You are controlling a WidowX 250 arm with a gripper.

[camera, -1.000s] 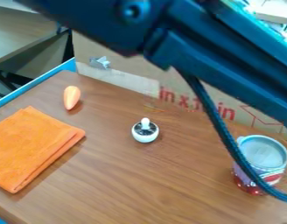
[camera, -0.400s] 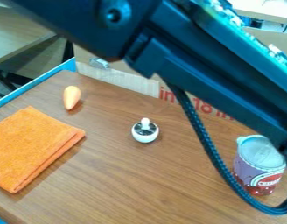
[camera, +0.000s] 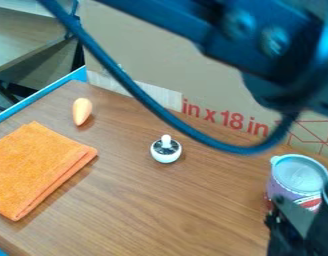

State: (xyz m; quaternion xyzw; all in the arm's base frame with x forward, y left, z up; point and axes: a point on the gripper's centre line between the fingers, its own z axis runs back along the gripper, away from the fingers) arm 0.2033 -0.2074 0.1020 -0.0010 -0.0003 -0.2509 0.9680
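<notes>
"Where are you hanging right now?"

"My end effector is hanging low over the right part of the counter, just beside the can. The can is standing upright near the far edge, and I am partly covering its lower front."

"Are you gripping it?"

"I can't tell whether I am gripping anything; I am spread apart. I can't tell either whether I am touching the can."

"What is worrying you?"

"Mostly a sideways bump. I am hanging so close that a small error in my aim could be tipping the can or pushing it against the cardboard behind. Its wall is curving, so an off-centre squeeze could be turning it or slipping off."

"And your cable?"

"It is drooping in a wide loop. If it is sagging low enough, a swing could be catching the can's rim or brushing the white spinning top around mid-counter. That one is looking round-bottomed, so it would be rolling easily. The orange cloth by the left edge is lying well apart, so it's hardly worrying me."
</notes>
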